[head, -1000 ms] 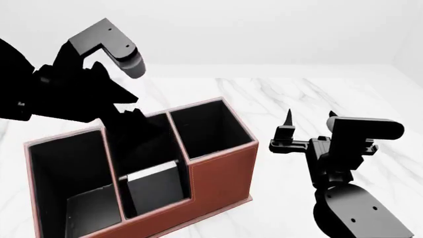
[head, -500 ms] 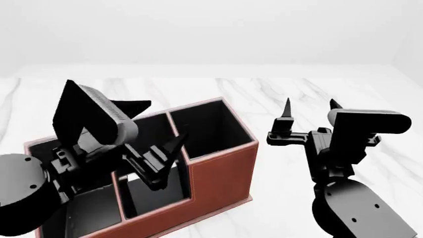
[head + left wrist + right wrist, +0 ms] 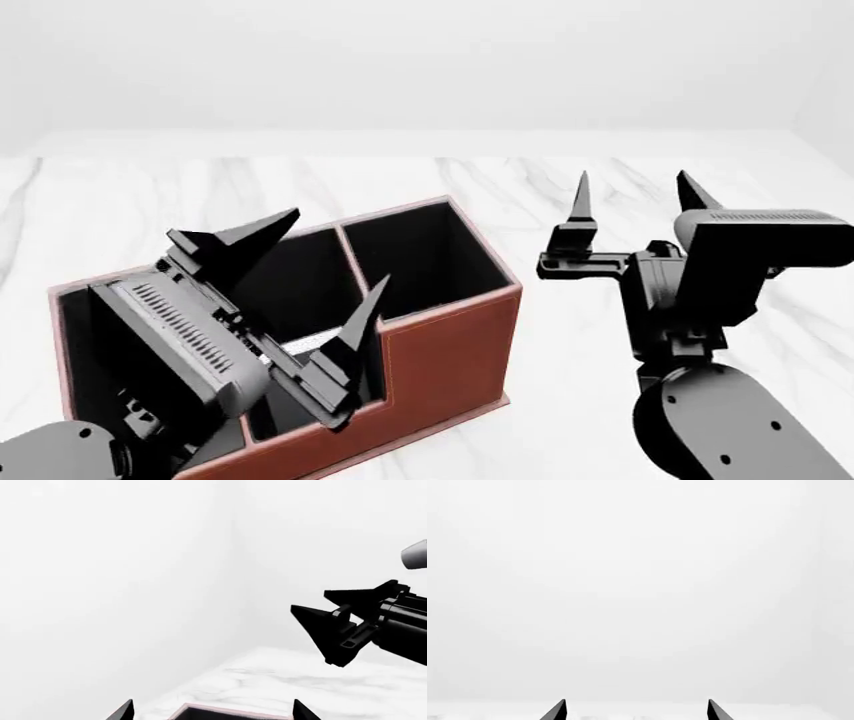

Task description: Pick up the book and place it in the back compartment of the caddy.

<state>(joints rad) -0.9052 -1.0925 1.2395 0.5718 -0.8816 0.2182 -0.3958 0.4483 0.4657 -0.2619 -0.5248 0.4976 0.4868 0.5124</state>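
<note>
Left claw point(image 3: 210, 715): in the left wrist view I see its two tips spread wide, nothing between them, a corner of the caddy point(image 3: 213, 711) beyond, and the right claw point(image 3: 333, 625) opposite.

Head view: the left claw point(image 3: 327, 300) has swung back over the caddy point(image 3: 441, 355), empty. The book point(image 3: 310, 343) shows only as a pale edge in the middle compartment, so I judge it released. Right claw point(image 3: 634, 205): wide, idle.

Right wrist view: two spread tips of the right claw point(image 3: 635, 712), blank wall.
</note>
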